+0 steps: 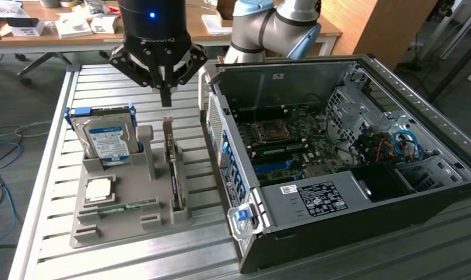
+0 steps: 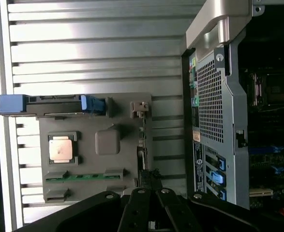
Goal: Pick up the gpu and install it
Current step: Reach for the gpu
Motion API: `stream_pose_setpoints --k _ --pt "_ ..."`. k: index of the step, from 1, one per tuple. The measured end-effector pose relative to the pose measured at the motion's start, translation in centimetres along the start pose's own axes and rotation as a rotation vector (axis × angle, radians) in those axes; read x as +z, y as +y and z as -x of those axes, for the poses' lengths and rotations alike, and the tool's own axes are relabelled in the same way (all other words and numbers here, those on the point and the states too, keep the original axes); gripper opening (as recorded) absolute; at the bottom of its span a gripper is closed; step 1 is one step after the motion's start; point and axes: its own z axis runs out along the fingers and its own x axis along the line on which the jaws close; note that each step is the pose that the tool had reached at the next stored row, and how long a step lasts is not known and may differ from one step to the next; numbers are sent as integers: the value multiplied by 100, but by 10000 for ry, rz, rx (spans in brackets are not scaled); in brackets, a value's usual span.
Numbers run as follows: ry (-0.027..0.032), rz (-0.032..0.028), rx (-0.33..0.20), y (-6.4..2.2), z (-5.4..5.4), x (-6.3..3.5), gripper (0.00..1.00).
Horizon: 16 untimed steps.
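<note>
My claw [image 1: 166,99] hangs right over the gpu [image 1: 173,175], not touching it. Its two fingers look pressed together w/ nothing in them.

The gpu stands on its thin edge in a slot of the grey holder [image 1: 115,230], along the holder's side next to the PC case [image 1: 329,198]. I think it stands up like that so a claw can come straight down & pinch its flat sides. It is a thin, dark, flat card, like a blade, w/ a pale metal bit at the end by the hard drive [image 1: 107,140].

The holder looks like dull grey plastic w/ little walls & slots, prob. so each part stays put. The hard drive stands up in it too, shiny silver w/ a blue label. A square pale chip [image 1: 98,189] lies flat & a thin green stick [image 1: 119,205] stands on its long edge near the holder's other end.

The table [image 1: 103,81] is bright metal w/ long grooves. The case lies on it w/ its open side up, so its green board [image 1: 290,137] faces up, handy for a card going in from above. I'd say the job has barely begun.
</note>
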Motion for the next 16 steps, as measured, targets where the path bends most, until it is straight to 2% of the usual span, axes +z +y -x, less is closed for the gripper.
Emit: stream_pose_setpoints --k 8,16 --pt "0 1 0 -133 -15 -6 11" --pt "0 -1 0 -178 -26 -7 11"
